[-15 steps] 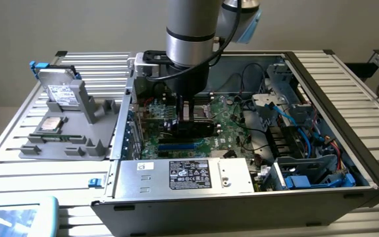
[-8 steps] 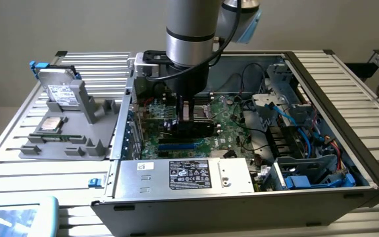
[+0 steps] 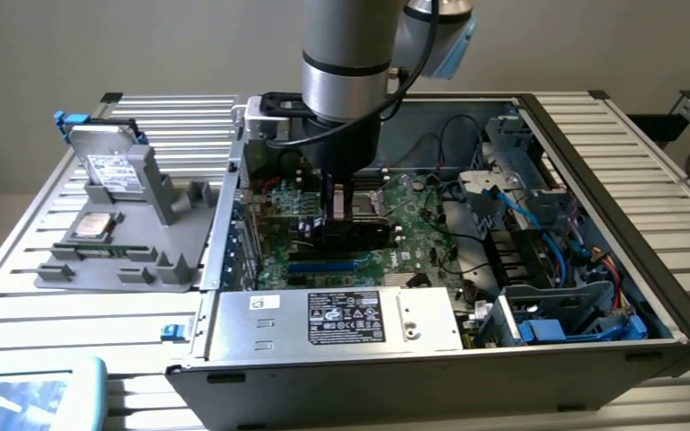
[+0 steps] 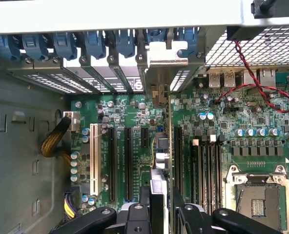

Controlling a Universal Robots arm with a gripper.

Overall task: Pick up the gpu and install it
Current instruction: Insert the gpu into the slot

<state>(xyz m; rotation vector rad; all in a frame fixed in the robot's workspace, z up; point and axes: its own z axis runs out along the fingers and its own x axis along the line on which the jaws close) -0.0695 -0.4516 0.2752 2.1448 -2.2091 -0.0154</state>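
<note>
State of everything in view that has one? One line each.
gripper: shut on the gpu.
gpu: held on edge over the motherboard, bracket at the rear slots; seating unclear.
computer case: side open.
hard drive: upright in the grey holder.

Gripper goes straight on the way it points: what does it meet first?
The gripper, shut on the gpu, points down at the motherboard. The card's edge would probably reach a motherboard slot first; how far off it sits is unclear.
</note>
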